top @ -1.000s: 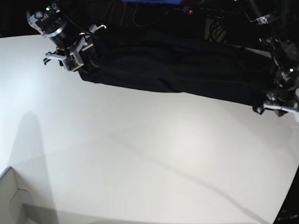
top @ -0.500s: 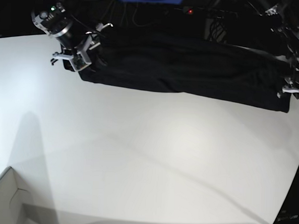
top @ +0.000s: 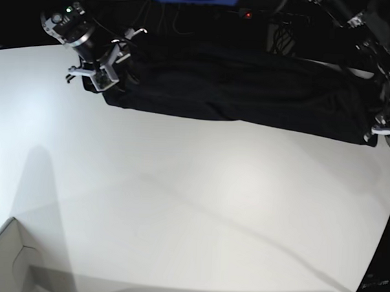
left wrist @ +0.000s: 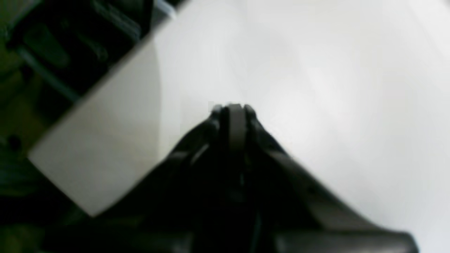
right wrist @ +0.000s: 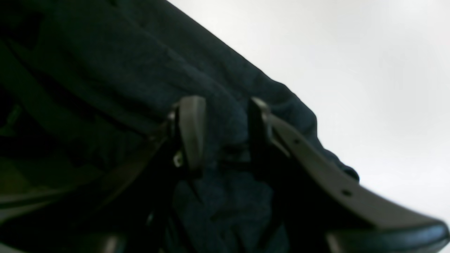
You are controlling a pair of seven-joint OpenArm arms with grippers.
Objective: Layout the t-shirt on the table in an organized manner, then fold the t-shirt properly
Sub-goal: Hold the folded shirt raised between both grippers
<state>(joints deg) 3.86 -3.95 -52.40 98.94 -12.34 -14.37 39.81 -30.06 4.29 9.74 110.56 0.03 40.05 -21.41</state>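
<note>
We see the t-shirt (top: 243,90) bunched along the table's (top: 192,204) far edge. Our right gripper (right wrist: 221,131) hovers over cloth; the left gripper (left wrist: 233,121) is closed, empty. Uneven pulling could skew the shirt.

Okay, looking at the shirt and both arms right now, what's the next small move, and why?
Probably draw both arms toward the near side of the table, dragging the t-shirt out flat. It lies bunched in a band along the far edge. The right gripper has fabric below its fingers; the left gripper is shut at the other end, though no cloth shows in it.
</note>
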